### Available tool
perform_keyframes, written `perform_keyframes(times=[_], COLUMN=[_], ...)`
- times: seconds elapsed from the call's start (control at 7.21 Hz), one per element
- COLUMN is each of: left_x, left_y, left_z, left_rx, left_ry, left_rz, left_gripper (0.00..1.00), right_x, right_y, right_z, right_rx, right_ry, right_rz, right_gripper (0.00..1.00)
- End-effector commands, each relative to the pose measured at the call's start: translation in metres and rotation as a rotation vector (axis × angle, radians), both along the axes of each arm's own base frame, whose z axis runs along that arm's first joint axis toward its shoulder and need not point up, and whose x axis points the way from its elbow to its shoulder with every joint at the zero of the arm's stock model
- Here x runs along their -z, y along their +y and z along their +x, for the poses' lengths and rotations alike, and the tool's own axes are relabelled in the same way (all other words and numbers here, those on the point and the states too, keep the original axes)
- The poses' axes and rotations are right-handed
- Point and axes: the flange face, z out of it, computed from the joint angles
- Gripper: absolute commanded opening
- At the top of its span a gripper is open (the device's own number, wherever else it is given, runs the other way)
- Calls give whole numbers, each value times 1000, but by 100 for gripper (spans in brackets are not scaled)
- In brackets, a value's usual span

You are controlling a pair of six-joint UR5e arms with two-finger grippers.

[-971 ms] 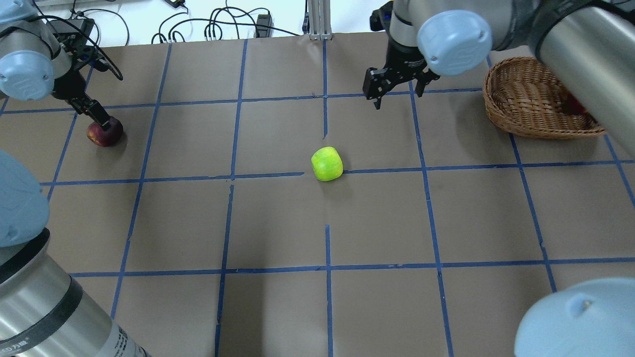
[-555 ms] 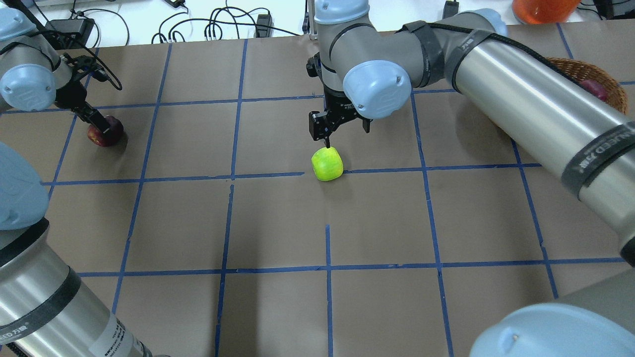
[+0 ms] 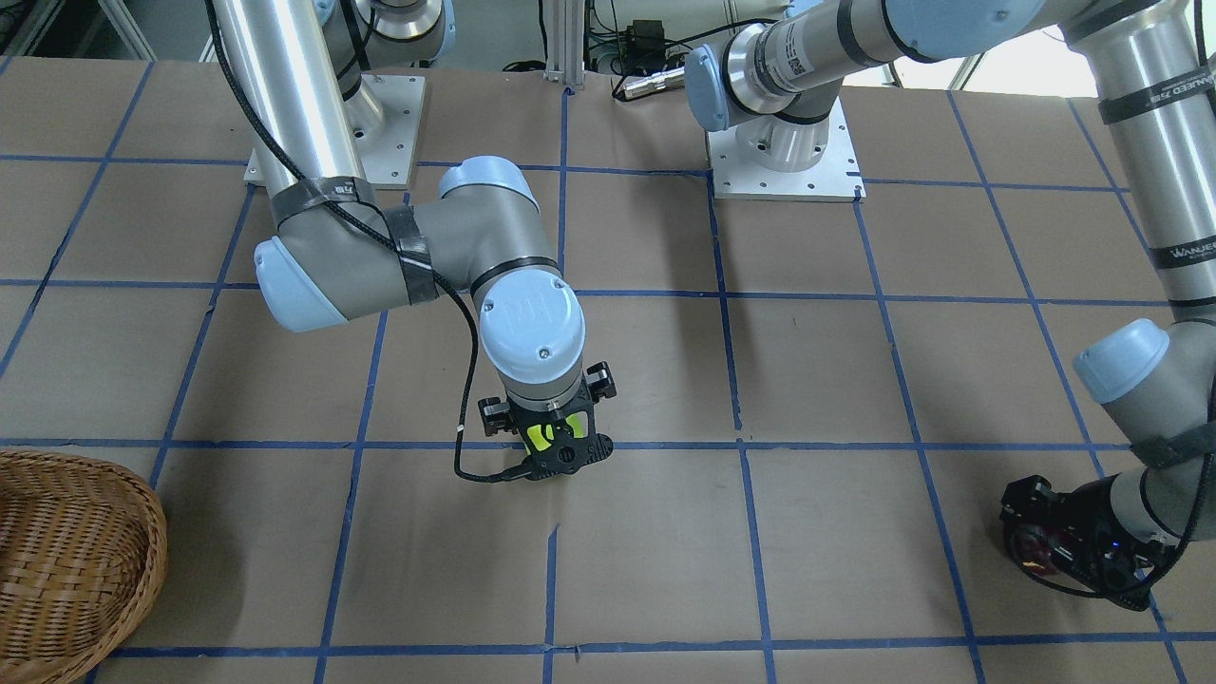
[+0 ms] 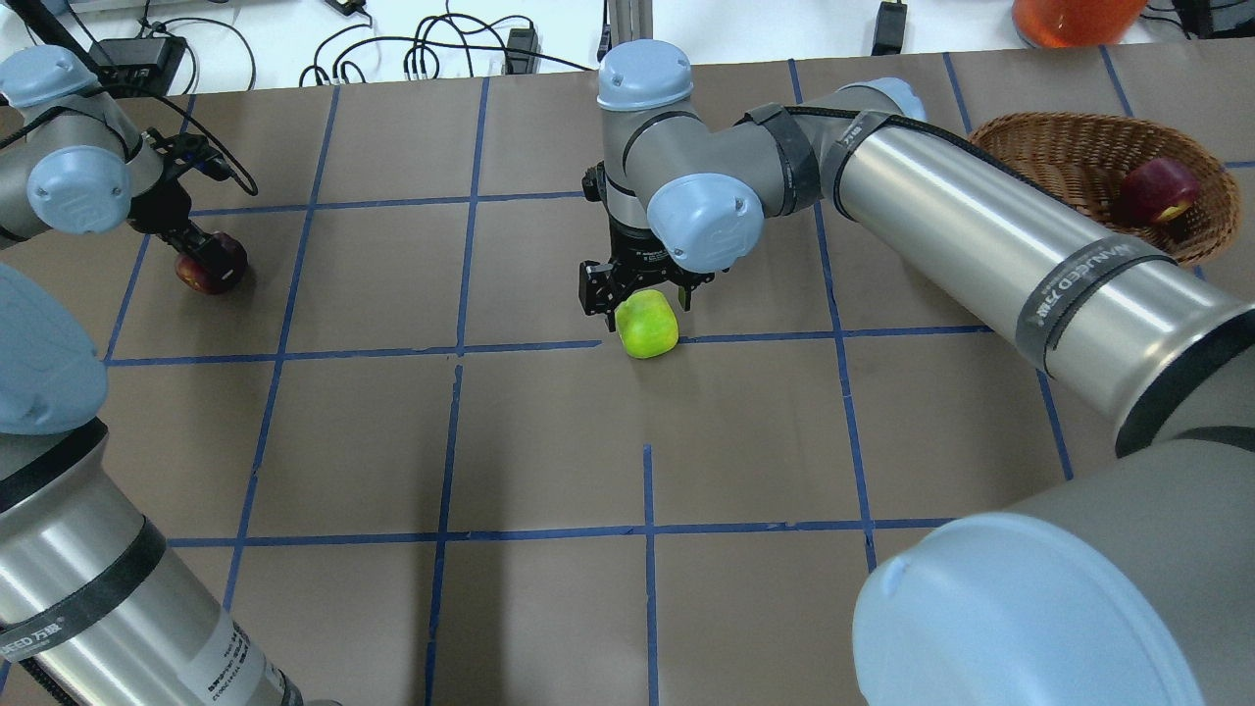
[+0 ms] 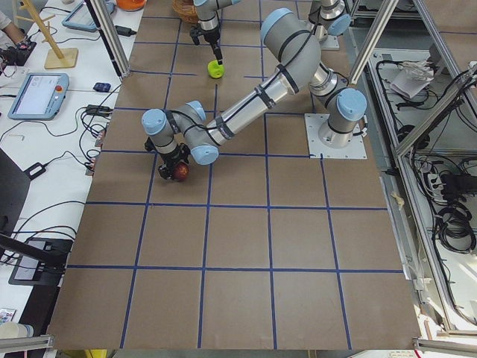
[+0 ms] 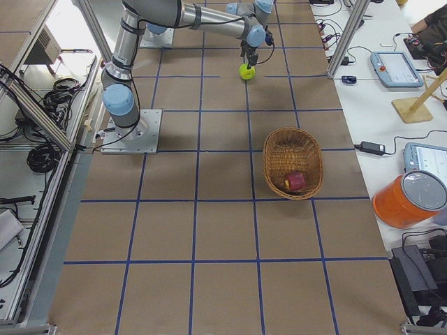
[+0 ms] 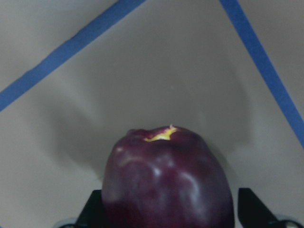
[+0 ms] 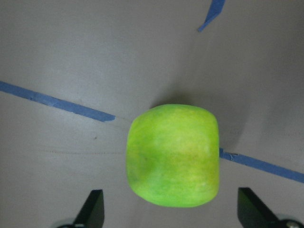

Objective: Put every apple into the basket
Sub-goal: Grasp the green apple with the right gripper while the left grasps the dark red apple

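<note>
On your left, the left gripper [image 4: 196,250] sits low over the maroon apple [image 4: 212,263], which rests on the bench [image 4: 549,441]. In the left wrist view that apple fills the space between the jaws, with a dark fingertip [image 7: 254,211] showing at each side of it. The jaws are spread just wider than the fruit; you cannot tell whether the pads touch its skin. That low, straddling pose suits a side pinch across the widest part.

Toward the middle, the right gripper [image 4: 635,294] hangs over the green apple [image 4: 647,324], which also lies on the bench. In the right wrist view its jaws are spread well wider than the fruit, with clear bench on both sides, so nothing is pinched. The apple sits centred between them, which should let both pads meet it evenly.

Far right, the basket [image 4: 1054,162] already holds the red apple [image 4: 1157,191], well away from either set of jaws. By my judgement, one of three is done.
</note>
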Motion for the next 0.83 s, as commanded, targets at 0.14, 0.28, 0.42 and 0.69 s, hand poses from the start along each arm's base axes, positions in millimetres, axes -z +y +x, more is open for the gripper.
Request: perform_keyframes(times=[0.14, 0.28, 0.42, 0.69], left_x=[-18, -29, -38, -54], left_y=[5, 17, 25, 47], left_z=[-20, -35, -75, -173], left_rx=[-60, -184, -297, -458], left_ry=[15, 40, 152, 115], left_rz=[61, 132, 173, 224], left_gripper=[32, 32, 32, 32], right_x=[17, 35, 41, 33], right_y=[-9, -12, -13, -18], right_z=[4, 4, 3, -7], right_rx=[-11, -1, -12, -16], right_ry=[-14, -2, 1, 16], right_rz=[-34, -18, -19, -43], right_gripper=[100, 100, 100, 16])
